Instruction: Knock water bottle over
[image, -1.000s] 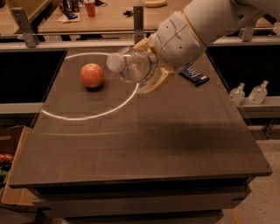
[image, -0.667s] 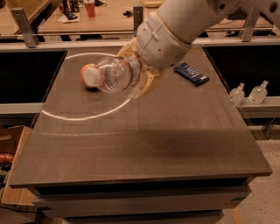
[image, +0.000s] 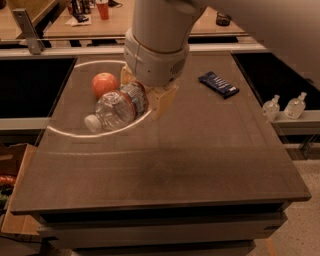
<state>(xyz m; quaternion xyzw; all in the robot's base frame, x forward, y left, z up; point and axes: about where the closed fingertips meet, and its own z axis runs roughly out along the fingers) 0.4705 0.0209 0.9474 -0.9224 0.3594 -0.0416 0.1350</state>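
While hand (image: 142, 97) grips base end of water bottle (image: 115, 107), left of frame centre, bottle sits tipped sideways, white cap toward lower left, over worktop (image: 200, 150), just beside apple (image: 104, 84); blue packet (image: 218, 84) upper right.

One arm (image: 161, 27), thick and white, drops steeply from above the water bottle (image: 114, 111). The rounded wrist housing (image: 155, 62) sits right over the bottle's base end, which shows below it. The claw (image: 141, 97) hangs below the wrist, pointing down, with its tan fingers (image: 161, 102) astride the bottle's base half and clamped against it. The near finger shows plainly beside the label band. The far one is only a sliver behind the bottle.
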